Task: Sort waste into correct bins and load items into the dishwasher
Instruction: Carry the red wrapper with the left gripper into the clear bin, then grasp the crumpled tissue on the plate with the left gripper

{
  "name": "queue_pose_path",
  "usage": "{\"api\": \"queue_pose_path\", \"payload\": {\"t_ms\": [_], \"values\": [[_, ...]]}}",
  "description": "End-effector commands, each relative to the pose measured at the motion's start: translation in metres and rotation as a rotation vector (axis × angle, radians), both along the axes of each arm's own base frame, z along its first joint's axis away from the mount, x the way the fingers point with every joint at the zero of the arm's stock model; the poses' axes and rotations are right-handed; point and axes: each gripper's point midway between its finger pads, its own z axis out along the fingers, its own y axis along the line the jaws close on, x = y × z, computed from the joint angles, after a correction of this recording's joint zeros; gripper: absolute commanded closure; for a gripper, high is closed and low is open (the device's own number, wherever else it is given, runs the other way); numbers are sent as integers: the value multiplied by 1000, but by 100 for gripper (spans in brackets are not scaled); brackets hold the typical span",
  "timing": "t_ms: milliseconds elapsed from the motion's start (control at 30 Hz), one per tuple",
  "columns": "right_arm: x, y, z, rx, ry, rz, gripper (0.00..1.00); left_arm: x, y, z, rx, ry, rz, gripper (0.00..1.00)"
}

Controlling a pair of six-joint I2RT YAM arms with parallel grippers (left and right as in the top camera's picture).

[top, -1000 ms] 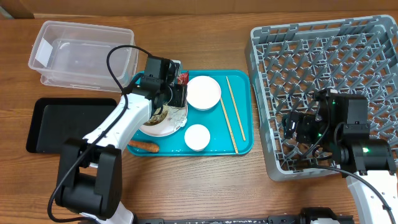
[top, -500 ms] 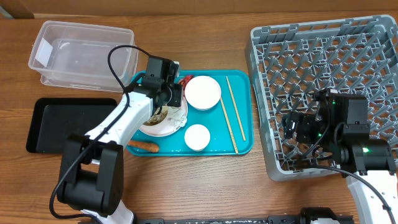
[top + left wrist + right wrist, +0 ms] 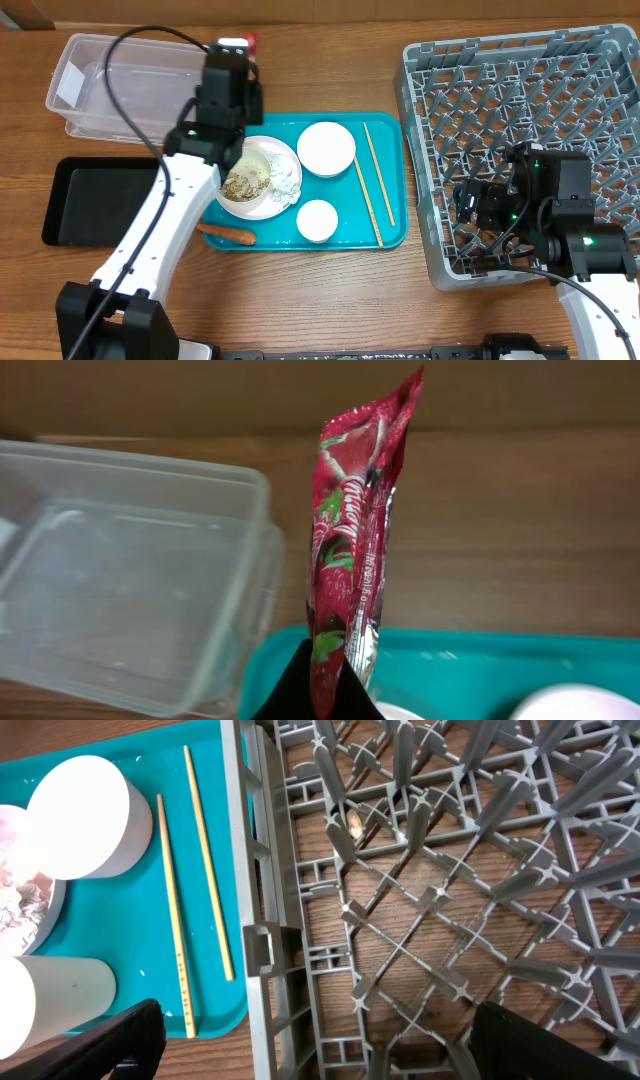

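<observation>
My left gripper (image 3: 240, 60) is shut on the red snack wrapper (image 3: 355, 530), which hangs in the air beside the right end of the clear tub (image 3: 135, 50). On the teal tray (image 3: 385, 232) sit a bowl of rice and beige scraps (image 3: 243, 185), a crumpled tissue (image 3: 286, 181), a white bowl (image 3: 327, 148), a small cup (image 3: 316, 220) and the chopsticks (image 3: 372, 185). A carrot piece (image 3: 228, 235) lies at the tray's front left edge. My right gripper (image 3: 320, 1050) is open and holds nothing. It hovers over the left edge of the grey dish rack (image 3: 520, 90).
The black tray (image 3: 100, 200) lies left of the teal tray, in front of the tub. The left arm reaches up across the teal tray's left end. The rack fills the right side of the wooden table.
The left gripper shut on the wrapper near the middle of the teal tray's back edge. It lifted the wrapper away toward the tub's right end. The right arm has not moved.
</observation>
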Motion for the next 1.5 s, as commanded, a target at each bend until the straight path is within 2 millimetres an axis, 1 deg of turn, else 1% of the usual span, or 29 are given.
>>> {"api": "queue_pose_path", "payload": {"t_ms": [0,133,167,200,233,367,433,500,533,567,600,633,733,800,833,867,933,1000,1067,1133,1233,1267,1467], "values": [[5,2,13,7,-36,5,0,7,50,7,37,-30,141,96],[5,2,13,7,-35,5,0,14,93,-4,-2,-33,249,96],[5,2,13,7,-35,5,0,17,100,-9,-13,-28,257,96],[5,2,13,7,-36,5,0,22,111,-20,-40,-16,259,96],[5,2,13,7,-35,5,0,25,117,-28,-60,-10,257,96],[5,2,13,7,-35,5,0,36,131,-52,-113,10,253,96],[5,2,13,7,-35,5,0,40,139,-60,-109,6,269,84],[5,2,13,7,-35,5,0,42,142,-58,-109,-7,275,76],[5,2,13,7,-35,5,0,43,142,-56,-109,-13,275,61],[5,2,13,7,-35,5,0,43,141,-53,-112,-20,270,48],[5,2,13,7,-35,5,0,43,140,-48,-115,-28,265,39],[5,2,13,7,-35,5,0,42,137,-43,-120,-36,254,35],[5,2,13,7,-35,5,0,37,116,-23,-158,-49,184,30],[5,2,13,7,-34,5,0,25,97,-15,-192,-18,124,31],[4,2,13,7,-32,5,0,15,80,-14,-224,19,74,32],[4,2,13,7,-31,5,0,-7,46,-19,-296,118,-28,32],[4,2,13,7,-31,5,0,-33,14,-33,-357,243,-114,32],[4,2,13,7,-31,5,0,-60,-10,-52,-379,381,-158,31],[4,2,13,7,-31,5,0,-83,-26,-70,-371,500,-178,29],[4,2,13,7,-31,5,0,-100,-39,-84,-360,590,-200,27],[4,2,12,7,-31,5,0,-113,-56,-104,-334,681,-231,27],[4,2,12,7,-29,5,0,-117,-62,-117,-303,720,-235,27],[2,2,11,7,-23,5,0,-117,-79,-145,-277,777,-268,27]]}}
